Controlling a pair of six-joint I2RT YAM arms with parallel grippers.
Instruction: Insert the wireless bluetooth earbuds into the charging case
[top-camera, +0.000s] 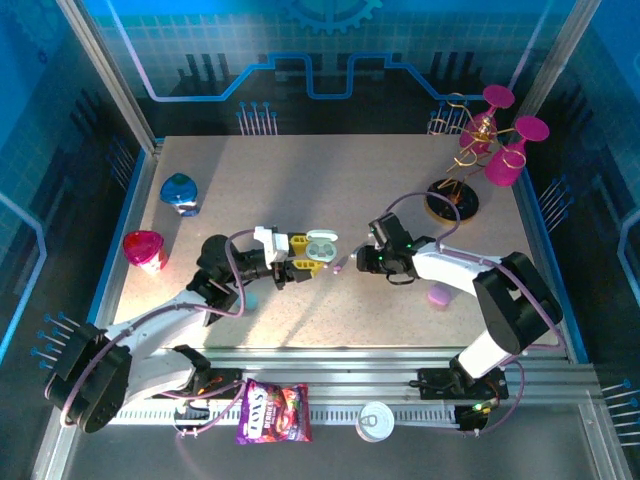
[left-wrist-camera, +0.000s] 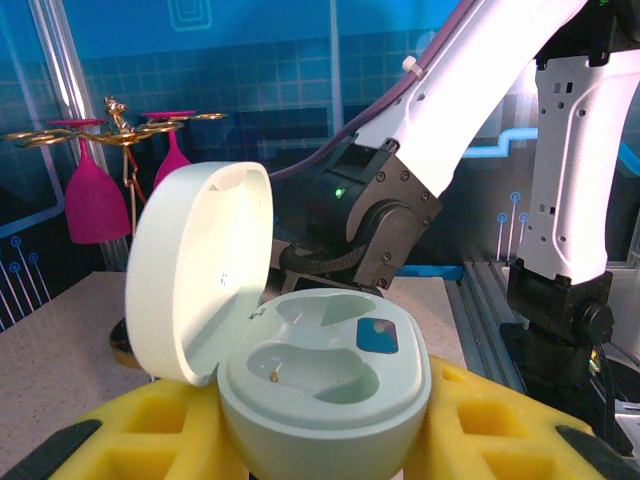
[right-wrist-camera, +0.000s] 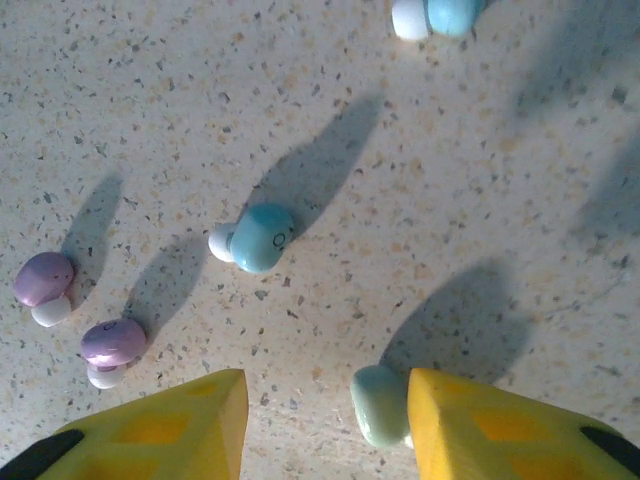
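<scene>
Mint-green plastic marks both halves of this step: the mint earbud (right-wrist-camera: 378, 405) lies on the table (right-wrist-camera: 450, 200) at the bottom of the right wrist view, between the spread, empty fingers of the right claw (right-wrist-camera: 325, 380) and hard beside the one at frame right, perhaps touching it. I judge the claw should shift to centre the bud before closing softly, since a lopsided pinch could flick so small a piece away. The left claw (left-wrist-camera: 320, 445) is clenched on the open charging case (left-wrist-camera: 325, 380), lid tipped back at frame left and both wells seemingly empty, so it should be held level and steady; the blue earbud (right-wrist-camera: 255, 237) and purple earbuds (right-wrist-camera: 112, 343) lie apart, centre and lower left.
</scene>
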